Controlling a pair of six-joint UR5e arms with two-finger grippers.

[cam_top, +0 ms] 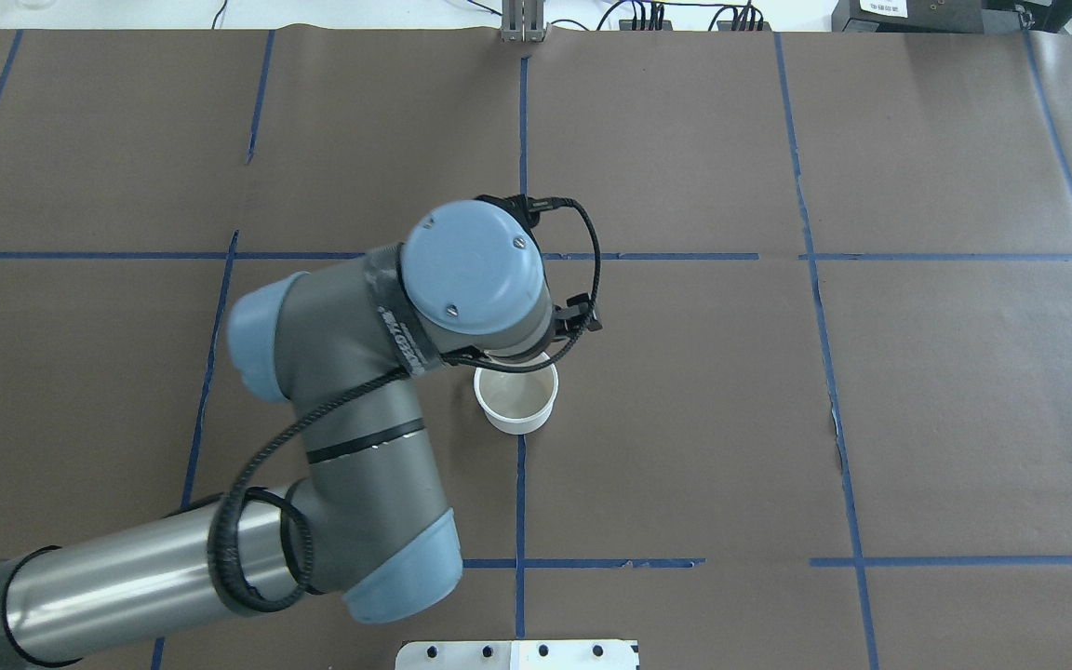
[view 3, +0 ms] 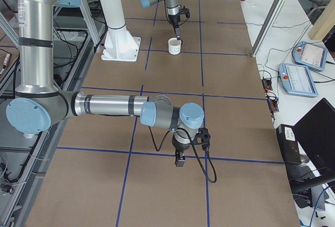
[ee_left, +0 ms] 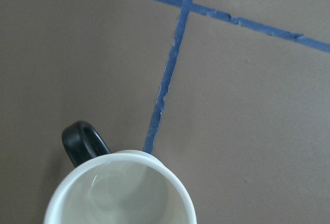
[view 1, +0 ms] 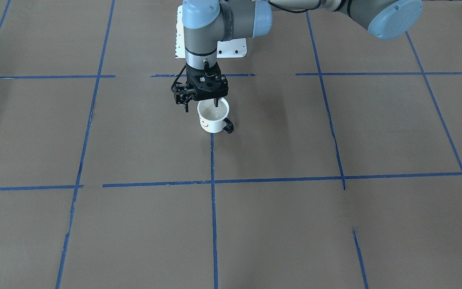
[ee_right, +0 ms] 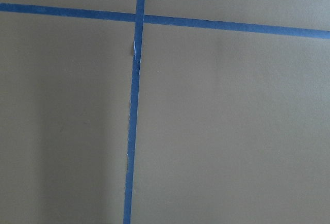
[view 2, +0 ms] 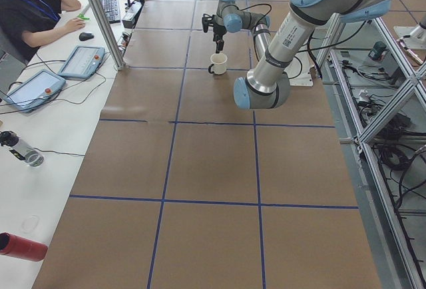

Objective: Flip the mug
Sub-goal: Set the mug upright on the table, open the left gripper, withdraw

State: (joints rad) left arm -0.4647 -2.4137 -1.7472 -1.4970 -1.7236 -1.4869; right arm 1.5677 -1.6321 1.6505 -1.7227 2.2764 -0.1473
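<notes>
The white mug (view 1: 211, 122) stands upright, mouth up, on the brown table near its middle. Its black handle (view 1: 228, 127) and smiley face are turned toward the front-facing camera. It also shows in the overhead view (cam_top: 515, 402) and in the left wrist view (ee_left: 121, 193). My left gripper (view 1: 201, 105) hangs straight down over the mug's rim, open. One finger (view 1: 215, 102) is above the mug's mouth and the other (view 1: 187, 106) is outside its wall. My right gripper (view 3: 179, 159) points down at the table far from the mug, and I cannot tell whether it is open or shut.
Blue tape lines (view 1: 213, 181) grid the brown paper table. A white mount plate (view 1: 231, 47) lies behind the left gripper. An operator (view 2: 30, 9) sits at a side desk with pendants. A red bottle (view 2: 23, 246) lies on that desk.
</notes>
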